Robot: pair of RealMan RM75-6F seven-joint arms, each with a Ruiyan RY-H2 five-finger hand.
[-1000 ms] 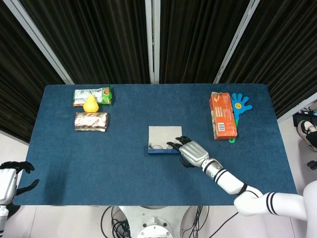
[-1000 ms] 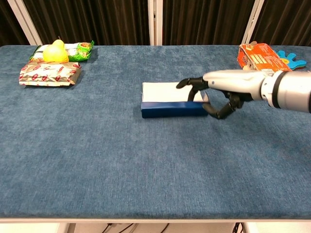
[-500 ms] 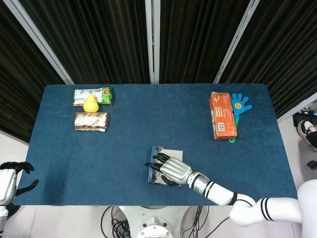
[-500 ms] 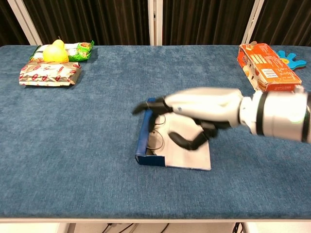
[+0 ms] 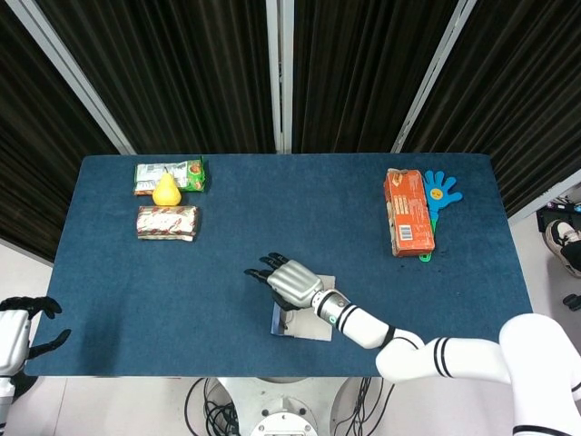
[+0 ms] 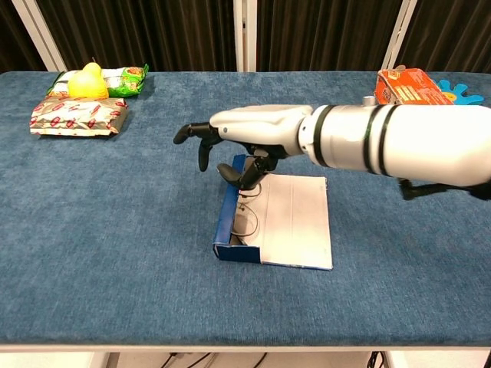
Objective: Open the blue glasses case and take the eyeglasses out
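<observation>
Blue glasses case point(image 6: 230, 222) open, right hand point(image 6: 230, 142) hovering above, fingers seemingly apart

right hand point(image 6: 234, 142) — fingers loosely curled, empty

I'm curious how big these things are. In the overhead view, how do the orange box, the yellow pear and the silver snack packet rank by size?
Largest to smallest as they look:
1. orange box
2. silver snack packet
3. yellow pear
</observation>
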